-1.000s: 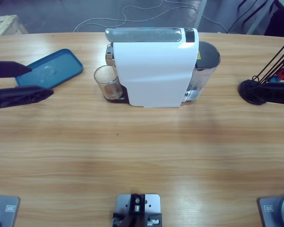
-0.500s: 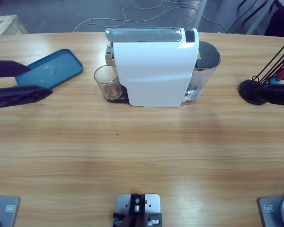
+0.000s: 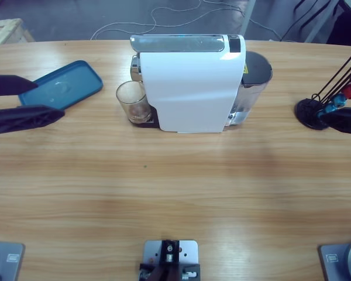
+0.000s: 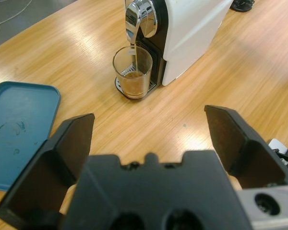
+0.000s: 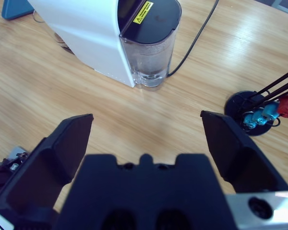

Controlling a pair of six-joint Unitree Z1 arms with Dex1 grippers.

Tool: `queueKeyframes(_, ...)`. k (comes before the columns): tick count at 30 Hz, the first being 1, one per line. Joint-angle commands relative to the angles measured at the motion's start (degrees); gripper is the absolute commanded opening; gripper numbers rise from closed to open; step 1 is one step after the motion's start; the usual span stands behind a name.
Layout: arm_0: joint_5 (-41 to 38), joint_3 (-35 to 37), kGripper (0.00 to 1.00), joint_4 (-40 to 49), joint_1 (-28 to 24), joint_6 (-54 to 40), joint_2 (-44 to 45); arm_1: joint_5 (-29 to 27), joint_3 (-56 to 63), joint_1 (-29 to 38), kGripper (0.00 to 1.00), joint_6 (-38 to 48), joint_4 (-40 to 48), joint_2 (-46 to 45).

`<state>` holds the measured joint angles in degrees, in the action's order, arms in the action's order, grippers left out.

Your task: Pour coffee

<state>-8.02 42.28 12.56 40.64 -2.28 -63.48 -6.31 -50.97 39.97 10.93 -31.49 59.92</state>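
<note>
A clear glass point(image 4: 132, 72) stands on the drip tray under the chrome spout of the white coffee machine point(image 3: 190, 82). A shallow layer of brown coffee point(image 4: 133, 82) lies in its bottom, and a thin stream falls from the spout into it. My left gripper point(image 3: 50, 99) hovers open at the table's left end, well short of the glass, with nothing between its jaws. Over the right side, my right gripper point(image 5: 146, 119) is open and empty, facing the machine's water tank point(image 5: 149, 45). In the high view only its dark tip shows at the right edge.
A blue tray point(image 3: 64, 85) lies left of the machine, close to the left gripper. A black capsule stand point(image 3: 316, 111) with blue and red capsules point(image 5: 269, 112) sits at the right end. The machine's black cable point(image 5: 197, 33) runs off the back edge.
The right gripper has drawn back toward the right edge, uncovering the capsules on the stand. The left gripper and the glass have stayed where they were.
</note>
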Motion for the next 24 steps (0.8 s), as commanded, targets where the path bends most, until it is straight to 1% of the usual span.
queueKeyframes(1,0.6,-2.8,1.0,-0.4,0.4,-2.5,0.4,-0.5,1.8,0.5,1.0,-0.5,-1.0,-1.6)
queueKeyframes(5,0.3,-4.3,1.0,-2.3,0.4,-3.3,0.1,-0.4,1.7,0.5,1.0,-0.5,-0.7,-0.1)
queueKeyframes(8,-1.1,-5.7,1.0,-4.8,0.4,-7.2,0.0,-0.3,1.8,0.5,1.0,-0.4,-0.7,0.2)
queueKeyframes(12,-2.6,-5.9,1.0,-8.0,0.0,-9.8,-3.5,0.2,1.7,0.5,1.0,-0.4,-0.6,2.0)
queueKeyframes(14,-6.2,-5.8,1.0,-9.6,-2.7,-13.7,-5.7,0.5,1.4,0.5,1.0,-0.4,-0.5,3.2)
queueKeyframes(18,-17.1,-4.8,1.0,-15.0,-11.6,-20.5,-14.1,1.4,1.2,0.5,1.0,-0.4,-0.7,4.9)
queueKeyframes(20,-22.4,-3.8,1.0,-17.4,-15.3,-23.1,-18.5,1.8,1.2,0.5,1.0,-0.4,-0.9,5.6)
queueKeyframes(22,-26.0,-2.2,1.0,-19.3,-16.9,-25.3,-22.5,1.8,1.2,0.5,1.0,-0.4,-0.9,6.2)
queueKeyframes(24,-26.1,-1.2,1.0,-22.0,-16.9,-28.8,-26.3,1.8,1.2,0.5,1.0,-0.4,-0.9,6.7)
